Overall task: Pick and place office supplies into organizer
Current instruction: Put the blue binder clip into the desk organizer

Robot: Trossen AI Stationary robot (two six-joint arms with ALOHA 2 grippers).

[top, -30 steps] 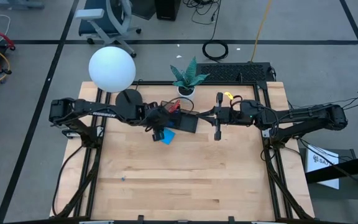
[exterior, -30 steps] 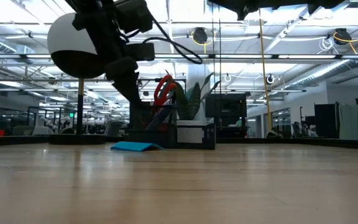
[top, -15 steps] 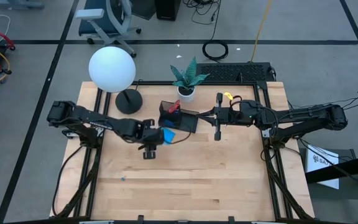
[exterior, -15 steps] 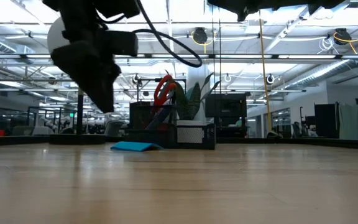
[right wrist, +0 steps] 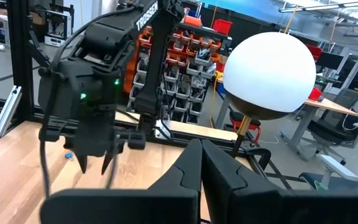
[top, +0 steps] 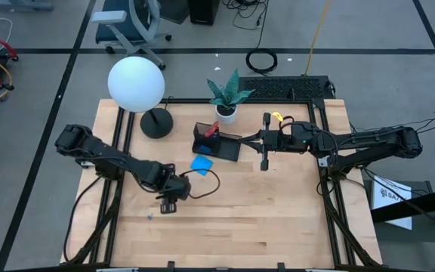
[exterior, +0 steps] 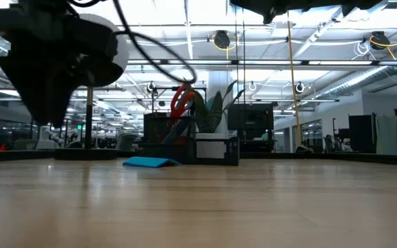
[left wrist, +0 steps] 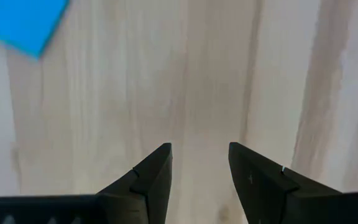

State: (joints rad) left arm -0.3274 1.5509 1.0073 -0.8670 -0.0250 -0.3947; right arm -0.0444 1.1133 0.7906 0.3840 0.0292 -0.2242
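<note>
Finding the left gripper (top: 167, 205) hanging low over bare wood towards the front of the table (top: 278, 227), fingers (left wrist: 151, 177) spread apart and carrying nothing, having swung forward within the last second from beside the organizer and past the note pad

Reading this as a delivery finished and a new fetch beginning: heading, probably, for the tiny blue piece (top: 149, 217) lying just beside and slightly nearer than the gripper, unmoved throughout

Seeing the bright blue note pad (top: 201, 164) lying flat on the table farther back, just in front of the organizer (top: 217, 145) and not yet inside it, one corner showing in the left wrist view (left wrist: 20, 22)

Spotting the red-handled scissors (exterior: 181, 100) standing upright in the organizer's taller compartment, so judging that item done; not making out the pens clearly

Noting the right gripper (top: 244, 139) waiting just beside the organizer's right end, fingers pressed together on nothing, not having budged

Passing, behind all this, the white globe lamp (top: 136, 83) and the potted plant (top: 229, 94)

Reading "TROSSEN" in white letters along the left arm (right wrist: 146, 18) from the right wrist view; failing to make out the print on the white sheet (top: 391, 196) beside the table
</note>
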